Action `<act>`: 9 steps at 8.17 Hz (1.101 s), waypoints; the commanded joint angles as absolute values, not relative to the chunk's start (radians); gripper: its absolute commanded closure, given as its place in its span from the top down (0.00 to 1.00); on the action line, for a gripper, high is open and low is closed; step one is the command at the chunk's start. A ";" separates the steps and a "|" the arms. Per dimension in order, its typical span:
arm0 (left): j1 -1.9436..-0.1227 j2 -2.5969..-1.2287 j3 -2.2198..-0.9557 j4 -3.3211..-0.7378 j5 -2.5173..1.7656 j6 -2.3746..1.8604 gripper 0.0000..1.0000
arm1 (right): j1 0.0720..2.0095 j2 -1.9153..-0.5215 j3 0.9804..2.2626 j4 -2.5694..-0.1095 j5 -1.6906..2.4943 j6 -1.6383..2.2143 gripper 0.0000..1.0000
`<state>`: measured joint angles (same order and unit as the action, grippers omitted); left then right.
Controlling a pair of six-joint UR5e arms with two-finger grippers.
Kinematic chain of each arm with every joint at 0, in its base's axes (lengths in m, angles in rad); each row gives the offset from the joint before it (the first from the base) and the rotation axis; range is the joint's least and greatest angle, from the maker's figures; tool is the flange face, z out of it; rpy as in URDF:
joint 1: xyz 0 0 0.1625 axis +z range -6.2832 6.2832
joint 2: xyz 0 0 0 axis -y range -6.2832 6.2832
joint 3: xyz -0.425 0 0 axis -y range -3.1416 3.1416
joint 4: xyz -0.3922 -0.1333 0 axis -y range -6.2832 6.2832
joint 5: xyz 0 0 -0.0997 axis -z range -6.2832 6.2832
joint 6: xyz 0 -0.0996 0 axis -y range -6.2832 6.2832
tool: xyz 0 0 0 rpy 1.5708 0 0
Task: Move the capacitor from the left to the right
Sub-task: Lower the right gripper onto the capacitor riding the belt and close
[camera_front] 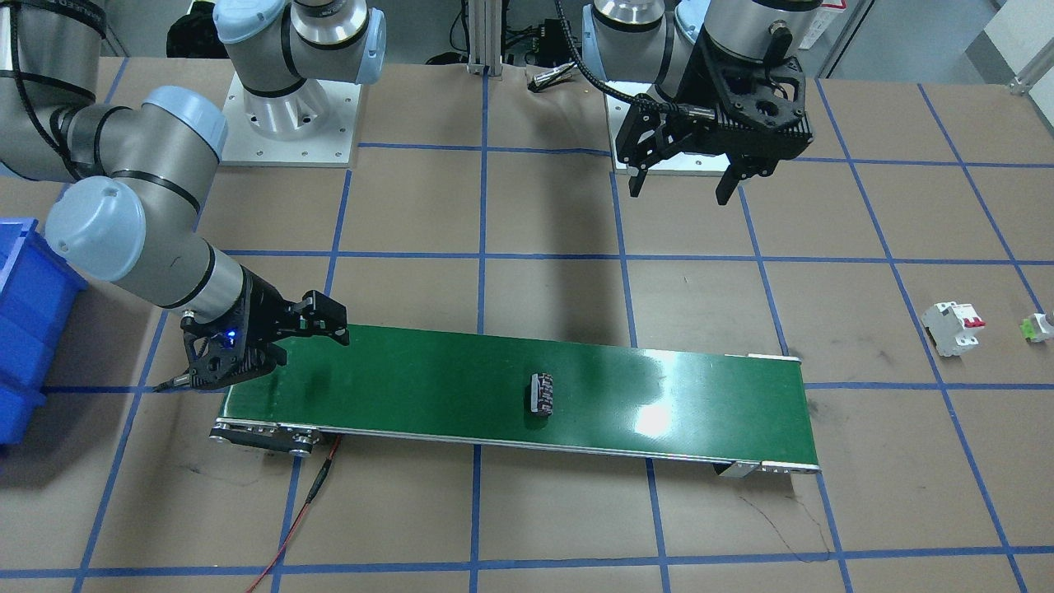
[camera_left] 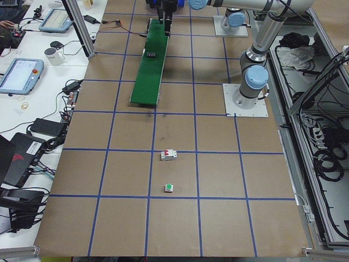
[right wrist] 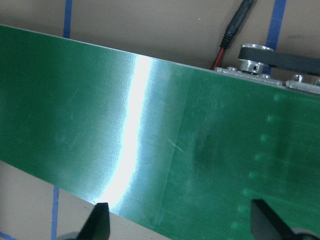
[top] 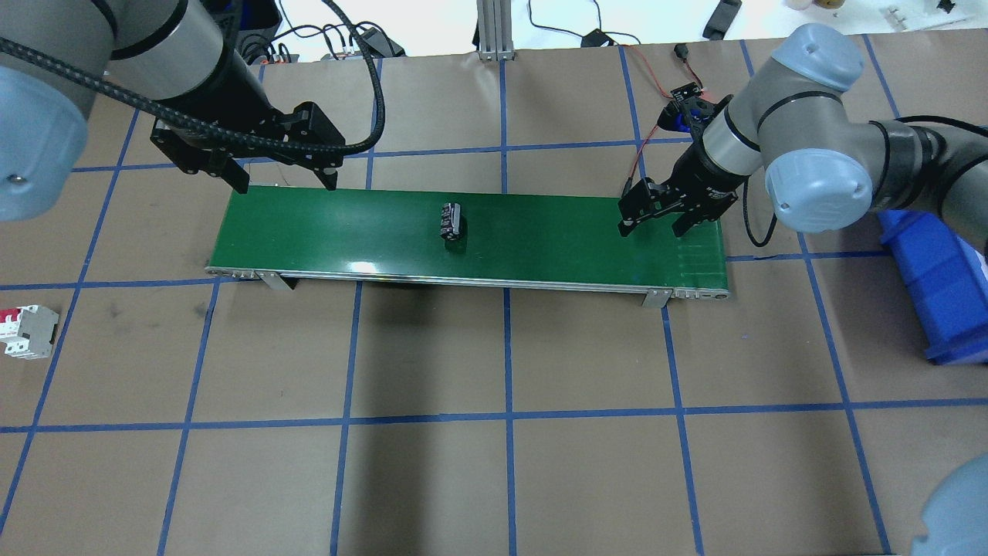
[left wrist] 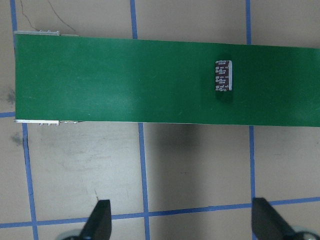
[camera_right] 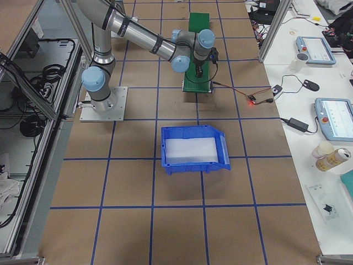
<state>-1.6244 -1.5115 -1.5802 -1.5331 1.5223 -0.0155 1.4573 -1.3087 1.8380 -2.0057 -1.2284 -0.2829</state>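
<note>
The capacitor, a stubby dark cylinder with a pale striped band, lies on its side near the middle of the green conveyor belt. It also shows in the overhead view and the left wrist view. My left gripper is open and empty, raised over the belt's near edge between its left end and its middle, well away from the capacitor. My right gripper is open and empty, low over the belt's right end; the capacitor does not show in the right wrist view.
A white circuit breaker with red switches and a small green-and-white part lie on the table beyond the belt's left end. A blue bin stands to the right of the belt. A red wire runs from the belt's motor end.
</note>
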 commanded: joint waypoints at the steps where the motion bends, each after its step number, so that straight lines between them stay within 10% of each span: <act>1: -1.624 -1.509 -1.580 -1.536 1.523 -0.015 1.00 | 1.451 -1.279 1.835 -2.003 -1.175 -0.284 1.00; 9: -1.624 -1.509 -1.580 -1.536 1.522 -0.015 1.00 | 1.451 -1.256 1.835 -2.019 -1.164 -0.167 1.00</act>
<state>-1.6245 -1.5109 -1.5800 -1.5355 1.5205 -0.0153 1.4512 -1.2580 1.8348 -2.0099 -1.1677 -0.1753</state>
